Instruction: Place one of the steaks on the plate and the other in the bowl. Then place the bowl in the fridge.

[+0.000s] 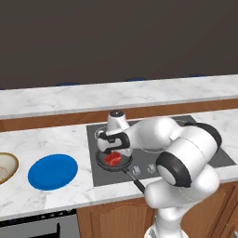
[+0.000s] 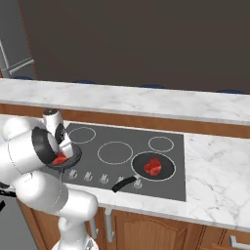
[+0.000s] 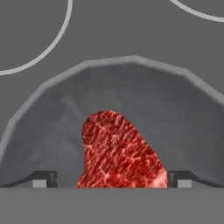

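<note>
My gripper (image 1: 113, 152) hangs open just over a dark frying pan (image 1: 101, 161) on the cooktop's front left. One red steak (image 3: 117, 151) lies in that pan, and in the hand view the fingertips (image 3: 44, 178) stand wide on either side of its near end, apart from it. The second steak (image 2: 153, 166) lies in another pan (image 2: 166, 172) on the front right burner. To the left on the counter rests the blue plate (image 1: 52, 172), with the tan bowl (image 1: 5, 168) beyond it at the picture's edge. The grey fridge (image 2: 14, 46) rises at the far left.
The grey cooktop (image 2: 122, 146) has ringed burners at the back and knobs (image 2: 88, 176) along its front. Both pan handles (image 2: 122, 183) point toward the counter's front edge. A raised marble ledge (image 1: 116, 95) runs behind the cooktop.
</note>
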You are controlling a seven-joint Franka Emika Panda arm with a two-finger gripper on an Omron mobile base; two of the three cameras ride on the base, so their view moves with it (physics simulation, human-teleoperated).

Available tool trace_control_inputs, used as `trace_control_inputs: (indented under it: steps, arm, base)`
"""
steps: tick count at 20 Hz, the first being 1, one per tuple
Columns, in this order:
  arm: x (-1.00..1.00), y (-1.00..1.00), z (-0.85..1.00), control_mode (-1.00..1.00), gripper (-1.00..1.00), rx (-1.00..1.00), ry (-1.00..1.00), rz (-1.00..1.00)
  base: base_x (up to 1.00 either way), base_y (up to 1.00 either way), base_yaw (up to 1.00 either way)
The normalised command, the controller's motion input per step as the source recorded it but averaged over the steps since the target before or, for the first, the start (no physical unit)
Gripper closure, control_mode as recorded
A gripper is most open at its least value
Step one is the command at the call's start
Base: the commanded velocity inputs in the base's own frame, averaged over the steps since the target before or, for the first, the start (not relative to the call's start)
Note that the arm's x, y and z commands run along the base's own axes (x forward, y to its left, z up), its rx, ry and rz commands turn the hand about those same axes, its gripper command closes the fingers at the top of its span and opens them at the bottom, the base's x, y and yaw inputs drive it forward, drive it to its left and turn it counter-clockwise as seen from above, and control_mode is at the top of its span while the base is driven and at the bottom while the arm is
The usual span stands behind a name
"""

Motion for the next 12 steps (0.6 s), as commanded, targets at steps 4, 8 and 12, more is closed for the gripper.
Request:
trace_control_inputs:
  steps: [4, 8, 12]
  arm:
    - [0.15, 0.00, -0.22, -1.00, -1.00, 0.00, 0.00, -0.03]
    - [0.16, 0.00, -0.19, -1.00, -1.00, 0.00, 0.00, -0.02]
    - [0.19, 0.00, -0.17, -1.00, -1.00, 0.00, 0.00, -0.02]
  base:
    - [0.00, 0.00, 0.00]
    - [0.00, 0.00, 0.00]
    - [0.00, 0.00, 0.00]
